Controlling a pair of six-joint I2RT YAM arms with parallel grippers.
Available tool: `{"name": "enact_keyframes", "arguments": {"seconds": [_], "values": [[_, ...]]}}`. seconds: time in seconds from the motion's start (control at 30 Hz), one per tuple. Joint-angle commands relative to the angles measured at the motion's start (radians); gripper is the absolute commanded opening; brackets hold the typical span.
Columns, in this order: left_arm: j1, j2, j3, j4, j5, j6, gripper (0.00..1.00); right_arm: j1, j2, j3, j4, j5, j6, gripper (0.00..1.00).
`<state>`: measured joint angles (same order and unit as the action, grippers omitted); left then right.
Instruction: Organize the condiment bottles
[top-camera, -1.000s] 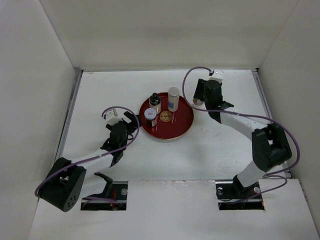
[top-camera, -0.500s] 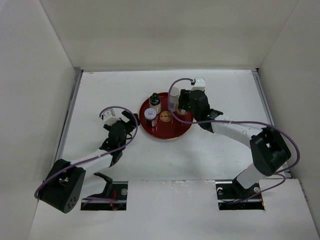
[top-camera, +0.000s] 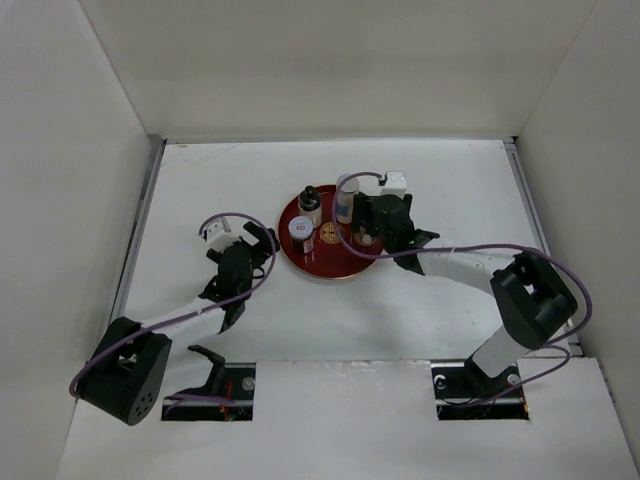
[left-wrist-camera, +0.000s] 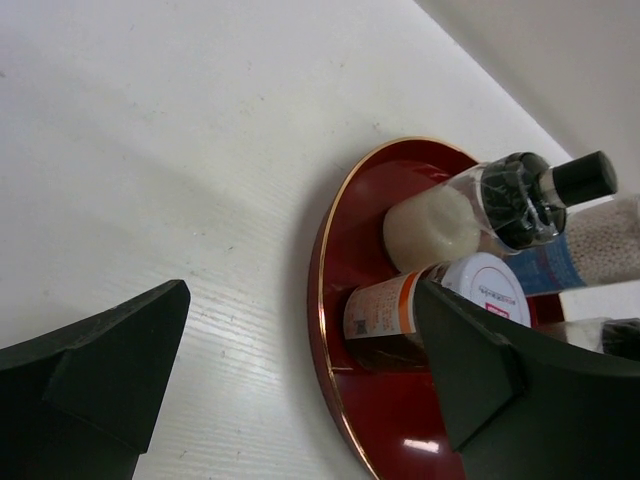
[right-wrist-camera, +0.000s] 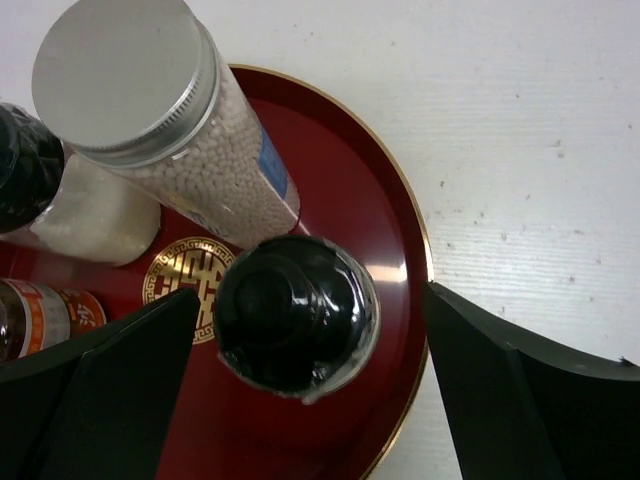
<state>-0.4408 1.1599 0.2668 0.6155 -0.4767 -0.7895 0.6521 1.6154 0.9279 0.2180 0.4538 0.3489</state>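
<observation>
Several condiment bottles stand on the round red tray (top-camera: 345, 268). At the back are a black-capped bottle (top-camera: 310, 203) with pale contents and a silver-lidded jar (top-camera: 346, 197) of white beads. A white-lidded jar (top-camera: 301, 233) with an orange label stands at the left. A dark bottle with a black cap (right-wrist-camera: 295, 315) stands upright on the tray's right side. My right gripper (right-wrist-camera: 310, 300) is open around it, with a gap at each finger. My left gripper (top-camera: 262, 243) is open, low over the table just left of the tray's rim (left-wrist-camera: 320, 290), holding nothing.
A gold emblem (right-wrist-camera: 190, 280) marks the tray's centre, next to the dark bottle. White walls enclose the table on three sides. The right arm reaches across the table's right half to the tray.
My right gripper carried the dark bottle from the back right of the table onto the tray, then opened off it. The left gripper opened fully and stayed beside the tray.
</observation>
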Motion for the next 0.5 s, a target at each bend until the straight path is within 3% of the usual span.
{"name": "enact_keyframes", "arguments": {"seconds": [0.0, 0.47], "values": [[-0.005, 0.014, 0.058, -0.04, -0.019, -0.002, 1.0, 0.019, -0.107, -0.037, 0.07, 0.065, 0.032, 1.0], [-0.051, -0.037, 0.278, -0.425, -0.077, 0.012, 1.0, 0.04, -0.563, -0.418, 0.116, 0.263, 0.166, 1.0]]}}
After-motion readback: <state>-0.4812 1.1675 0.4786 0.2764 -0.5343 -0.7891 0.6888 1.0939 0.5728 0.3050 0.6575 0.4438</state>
